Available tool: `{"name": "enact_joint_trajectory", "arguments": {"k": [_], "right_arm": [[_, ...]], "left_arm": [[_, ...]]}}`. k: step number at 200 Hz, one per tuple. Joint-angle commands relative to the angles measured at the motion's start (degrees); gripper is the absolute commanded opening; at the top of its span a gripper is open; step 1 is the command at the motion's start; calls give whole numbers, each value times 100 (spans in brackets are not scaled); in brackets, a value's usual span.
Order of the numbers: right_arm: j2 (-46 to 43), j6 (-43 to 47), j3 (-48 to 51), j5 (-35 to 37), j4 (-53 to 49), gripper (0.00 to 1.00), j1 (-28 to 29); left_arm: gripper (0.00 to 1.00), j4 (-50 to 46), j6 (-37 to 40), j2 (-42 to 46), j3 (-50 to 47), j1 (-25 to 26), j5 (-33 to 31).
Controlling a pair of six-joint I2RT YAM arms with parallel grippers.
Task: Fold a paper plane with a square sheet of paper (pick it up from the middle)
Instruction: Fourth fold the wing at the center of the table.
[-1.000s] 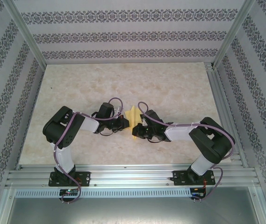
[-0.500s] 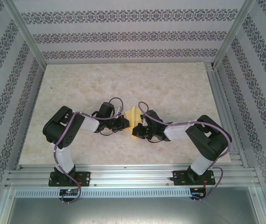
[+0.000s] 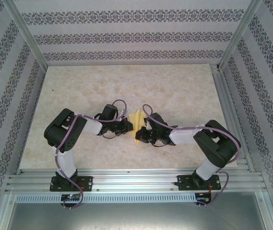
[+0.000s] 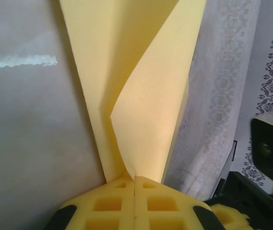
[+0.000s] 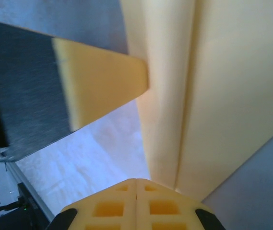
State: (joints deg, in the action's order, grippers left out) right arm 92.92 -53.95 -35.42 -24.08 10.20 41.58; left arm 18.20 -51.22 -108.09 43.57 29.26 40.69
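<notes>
at the bottom of each wrist view, the left gripper [image 4: 135,184] and right gripper [image 5: 136,186] are pressed together, only the left pinching the half-folded yellow paper [image 4: 148,96], which sits centre frame between them in the top view. opposing pulls could tear it, and uneven ones could skew the fold.

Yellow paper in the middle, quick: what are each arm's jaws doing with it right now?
Left gripper: jaws shut on the yellow paper sheet.
Right gripper: jaws shut beside the same sheet.
</notes>
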Motion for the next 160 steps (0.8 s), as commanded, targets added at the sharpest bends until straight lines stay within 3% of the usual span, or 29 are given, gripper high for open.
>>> {"name": "enact_joint_trajectory", "arguments": {"k": [1, 76, 115, 160], "right_arm": [[-130, 133, -66, 52, -186, 4, 94], [646, 122, -171, 221, -323, 3, 244], [88, 321, -323, 308, -761, 4, 208], [-328, 589, -486, 464, -750, 4, -229]], "left_arm": [[1, -476, 192, -284, -24, -51, -634], [1, -495, 196, -276, -12, -48, -615], [1, -501, 187, -265, -11, -51, -623], [1, -548, 183, -228, -6, -49, -641]]}}
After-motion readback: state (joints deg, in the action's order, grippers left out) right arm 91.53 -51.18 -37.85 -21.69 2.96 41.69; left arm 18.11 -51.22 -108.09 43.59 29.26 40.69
